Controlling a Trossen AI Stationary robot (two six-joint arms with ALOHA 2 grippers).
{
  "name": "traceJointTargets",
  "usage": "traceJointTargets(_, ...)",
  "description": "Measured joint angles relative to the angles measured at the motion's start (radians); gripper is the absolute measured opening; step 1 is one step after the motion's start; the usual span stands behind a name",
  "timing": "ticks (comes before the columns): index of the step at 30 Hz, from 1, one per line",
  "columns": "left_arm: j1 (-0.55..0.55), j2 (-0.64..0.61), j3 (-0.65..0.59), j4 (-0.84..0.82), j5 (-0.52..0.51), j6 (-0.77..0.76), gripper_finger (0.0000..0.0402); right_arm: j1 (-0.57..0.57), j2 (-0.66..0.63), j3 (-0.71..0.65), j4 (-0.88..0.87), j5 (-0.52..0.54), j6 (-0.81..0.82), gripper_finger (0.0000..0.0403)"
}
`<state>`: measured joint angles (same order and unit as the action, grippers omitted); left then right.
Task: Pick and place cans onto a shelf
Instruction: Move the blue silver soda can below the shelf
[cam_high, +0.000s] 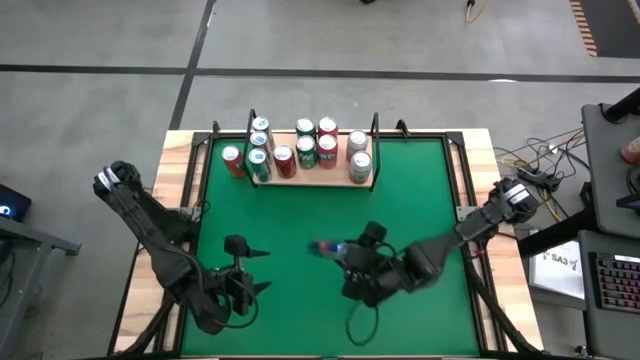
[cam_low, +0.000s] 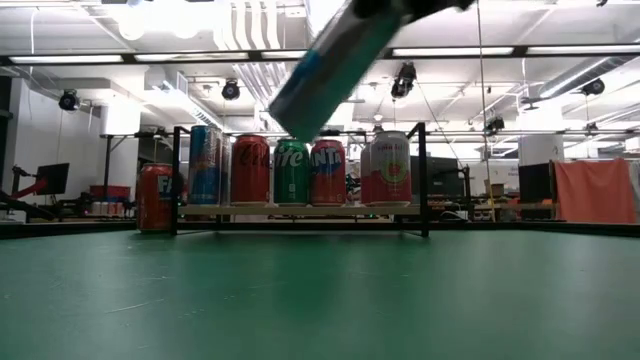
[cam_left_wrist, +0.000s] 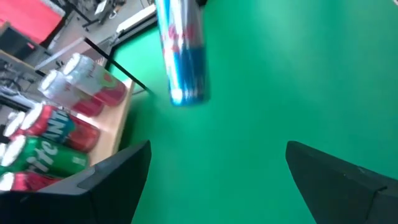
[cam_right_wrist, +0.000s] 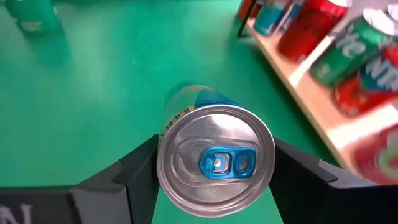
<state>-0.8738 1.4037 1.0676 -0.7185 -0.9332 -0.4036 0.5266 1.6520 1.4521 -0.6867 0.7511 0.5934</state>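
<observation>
The left gripper is hanging spread and empty over the table's near left, while the right gripper is clasping a blue can, tilted in mid-air at the middle. I judge this the carrying step, and the next move is calling for righting the can and finding a free spot on the shelf, which is bearing ten cans by my count, with one red can standing on the table just off its left end.

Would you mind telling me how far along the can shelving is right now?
Most cans already stand on the shelf. One red can stands on the table beside its left end. The right gripper holds a blue can tilted in the air. The left gripper waits open.
</observation>
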Motion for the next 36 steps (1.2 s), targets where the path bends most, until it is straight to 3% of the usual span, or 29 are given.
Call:
traceJointTargets(5,0.011,-0.101,0.0,-0.031,-0.038,0.077,0.0356,-0.096,0.0,0.0,0.091,-0.052,-0.146,0.0231)
traceJointTargets(8,0.025,-0.164,-0.002,-0.061,-0.085,0.089,0.0356,-0.15,0.0,0.0,0.101,-0.06,-0.151,0.0231)
traceJointTargets(16,0.071,-0.292,-0.054,-0.128,-0.16,0.07,0.0356,-0.274,0.025,0.0,0.172,-0.216,-0.147,0.0231)
traceJointTargets(23,0.151,-0.396,-0.166,-0.126,-0.087,0.081,0.0356,-0.357,0.062,0.0,0.313,-0.36,-0.24,0.0231)
traceJointTargets(29,0.217,-0.474,-0.284,-0.023,-0.063,0.091,0.0356,-0.411,0.065,0.0,0.363,-0.393,-0.246,0.0231)
traceJointTargets(36,0.263,-0.522,-0.415,0.232,0.014,0.217,0.0356,-0.441,0.066,0.0,0.363,-0.411,-0.246,0.0231)
